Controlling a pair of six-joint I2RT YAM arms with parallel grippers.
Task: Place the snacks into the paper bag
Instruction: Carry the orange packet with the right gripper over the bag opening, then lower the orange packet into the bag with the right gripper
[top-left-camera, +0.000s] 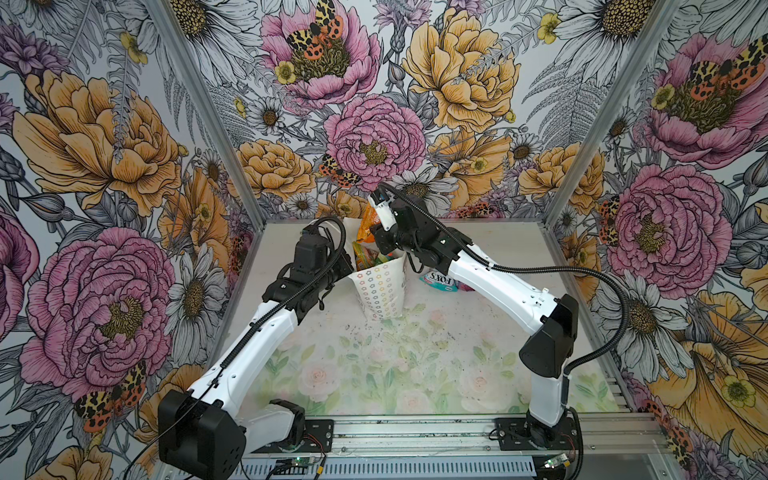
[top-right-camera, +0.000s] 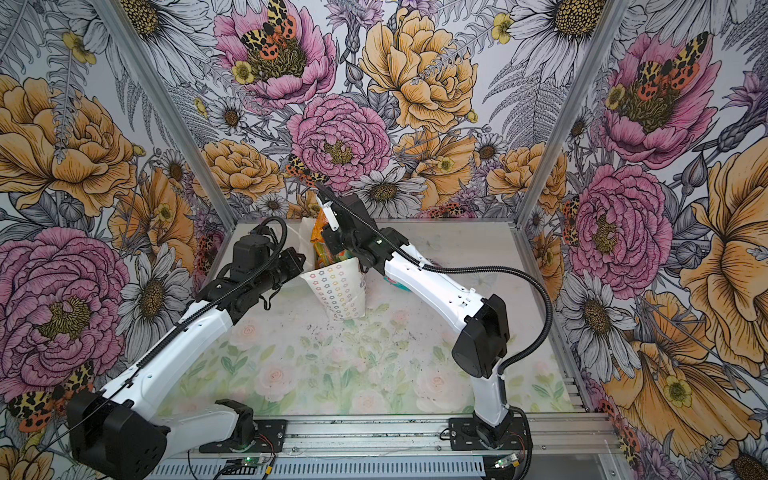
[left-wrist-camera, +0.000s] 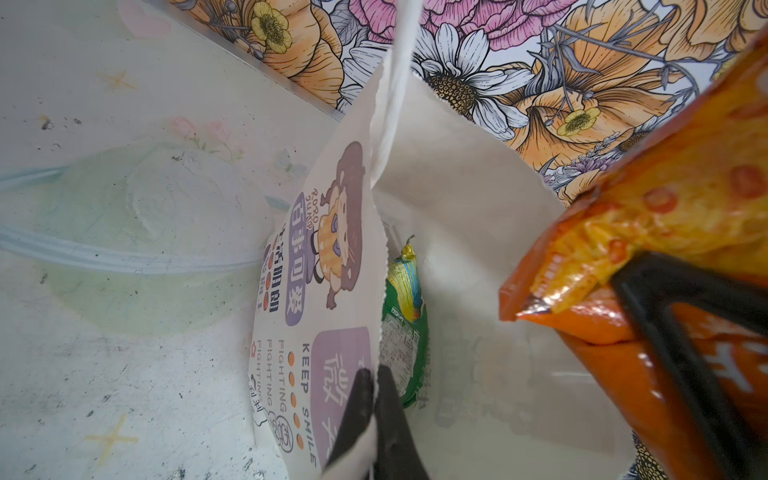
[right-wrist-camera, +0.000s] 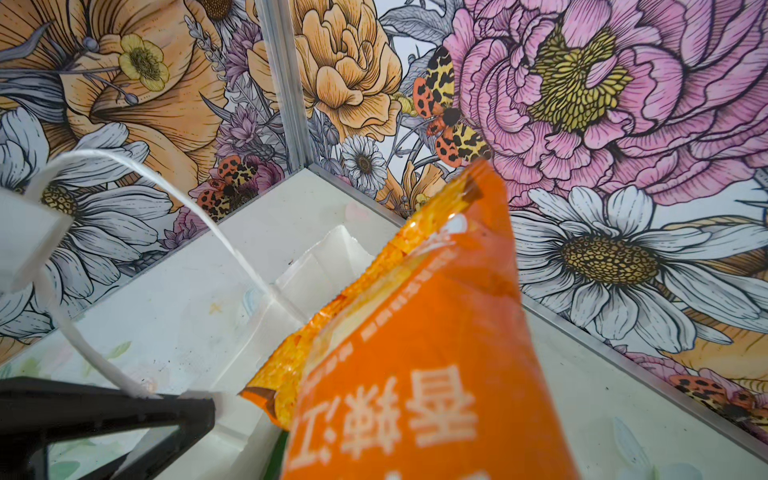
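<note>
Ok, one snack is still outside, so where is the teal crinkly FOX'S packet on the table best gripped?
Probably from above, pinching the teal crinkly FOX'S packet across its exposed end nearest the white paper bag: it lies flat on the table, and the right arm overhangs its other end.

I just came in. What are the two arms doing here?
The left gripper is shut on the rim of the paper bag, keeping its mouth open. The right gripper holds an orange packet over the mouth, not yet dropped in. A green packet already lies inside, and a FOX'S packet lies on the table beside the bag.
</note>
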